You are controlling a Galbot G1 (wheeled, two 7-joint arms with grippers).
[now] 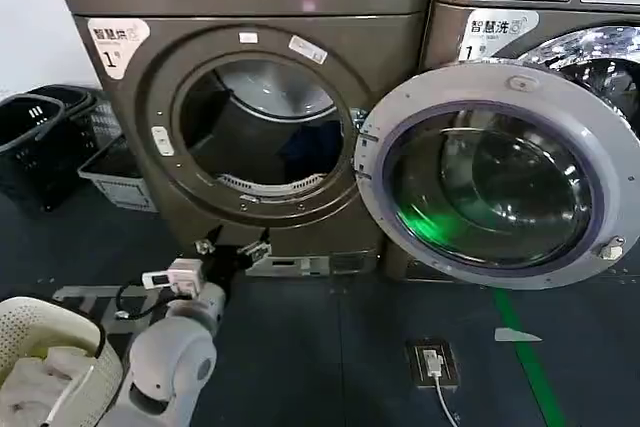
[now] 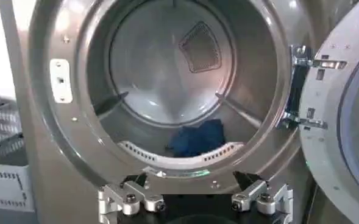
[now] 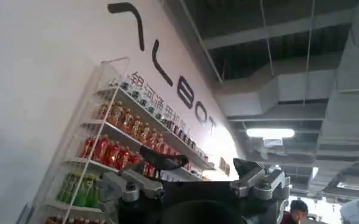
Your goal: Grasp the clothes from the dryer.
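The large bronze-brown metal dryer (image 1: 250,97) is seen with its grey-rimmed round glass door (image 1: 497,175) swung fully open to the robot's right, so the wide round porthole is unobstructed. A dark blue bundle of clothes (image 2: 195,137) is seen lying low in the steel drum, at the bottom and a little toward the hinge side, just behind the perforated lip of the opening; in the head view it shows as a dark patch (image 1: 305,152) in the drum's lower right.

The left gripper (image 1: 232,247) is held in front of the machine, below the porthole rim and outside the drum. In the left wrist view its jaws are seen spread wide apart with nothing between them (image 2: 195,198), and the clothes lie ahead of and above them, deeper into the drum. The bundle's long axis cannot be judged; it reads as a rounded heap. The left arm is clearly the nearer one.

The right gripper (image 3: 197,179) is pointed away, toward a wall of drink shelves (image 3: 115,152) and the ceiling; its jaws are likewise parted and empty.
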